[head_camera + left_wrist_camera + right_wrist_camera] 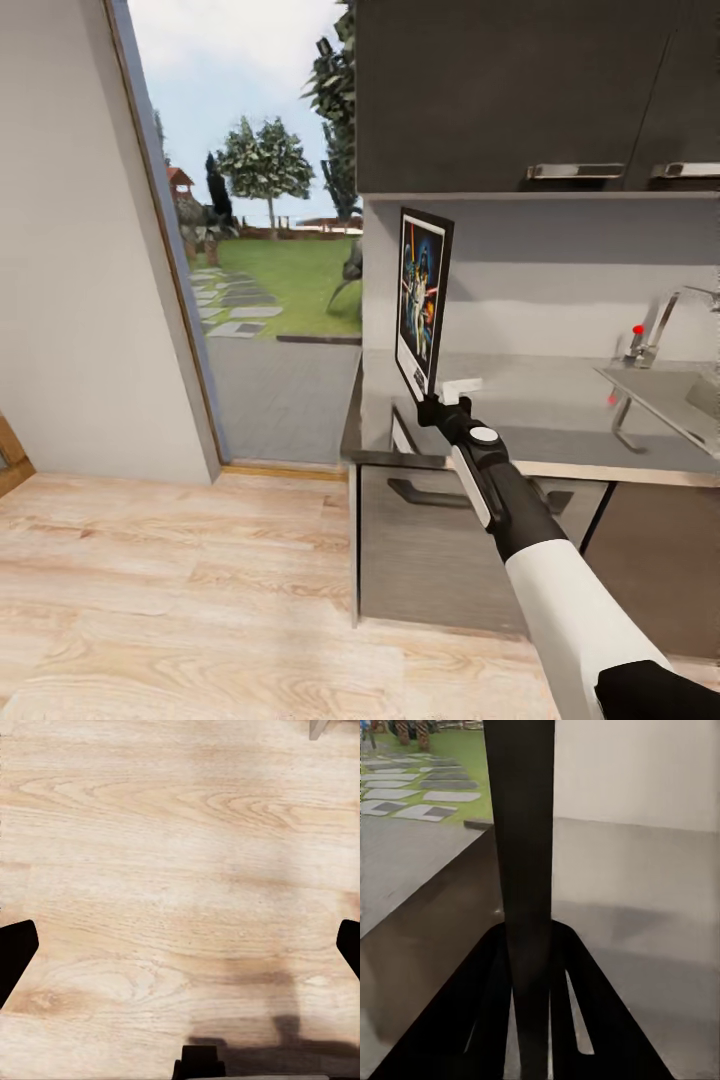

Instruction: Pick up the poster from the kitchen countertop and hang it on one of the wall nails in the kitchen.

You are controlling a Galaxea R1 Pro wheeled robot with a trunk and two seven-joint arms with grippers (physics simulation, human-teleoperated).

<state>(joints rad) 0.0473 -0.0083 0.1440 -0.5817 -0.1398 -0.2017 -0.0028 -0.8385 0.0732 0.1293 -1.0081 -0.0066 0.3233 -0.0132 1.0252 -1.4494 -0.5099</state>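
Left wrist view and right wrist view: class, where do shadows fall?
Left wrist view: a dark shadow lies across the pale wooden floor. Right wrist view: a soft grey shadow crosses the shiny grey steel countertop beside the black-framed poster.

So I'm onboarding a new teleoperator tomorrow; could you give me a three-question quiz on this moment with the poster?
1. True or false: the poster lies flat on the kitchen countertop.
2. Multiple choice: what holds the poster's lower edge? A) left gripper B) right gripper C) nothing
3. Fill in: the left wrist view looks down on a wooden ____.

Key
1. False: it stands upright, lifted above the countertop's left end.
2. B: the right gripper is clamped on it; the right wrist view shows the poster edge-on between the fingers.
3. floor; the left gripper hangs open over it.
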